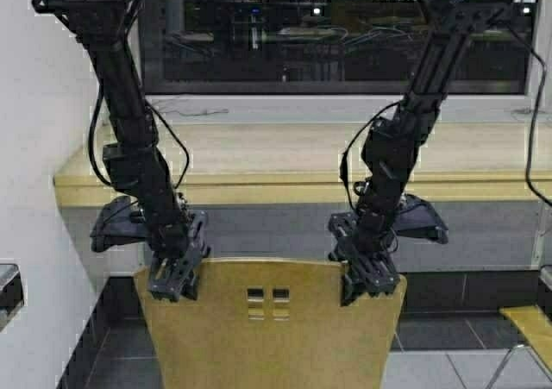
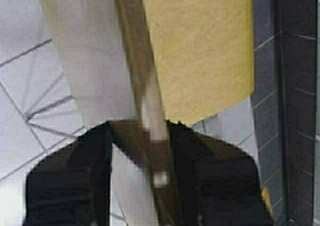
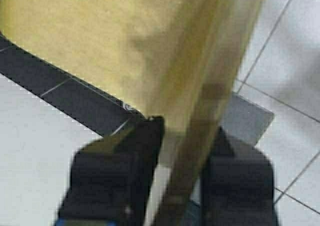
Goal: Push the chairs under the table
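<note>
A tan plywood chair (image 1: 272,329) with small square cutouts stands low in the high view, its backrest facing me. The long pale-wood table (image 1: 285,160) runs across behind it, and the seat is hidden by the backrest. My left gripper (image 1: 177,277) is shut on the backrest's top edge near its left corner. My right gripper (image 1: 366,279) is shut on the same edge near the right corner. Each wrist view shows the chair edge (image 2: 150,110) (image 3: 200,116) running between that gripper's two black fingers (image 2: 65,186) (image 3: 115,171).
A white wall (image 1: 34,234) stands close on the left. A dark window (image 1: 336,35) runs behind the table, with thin cables (image 1: 185,111) on the sill. The tan seat and silver leg of a second chair (image 1: 530,322) show at the right edge. Grey and white floor tiles (image 1: 448,367) lie below.
</note>
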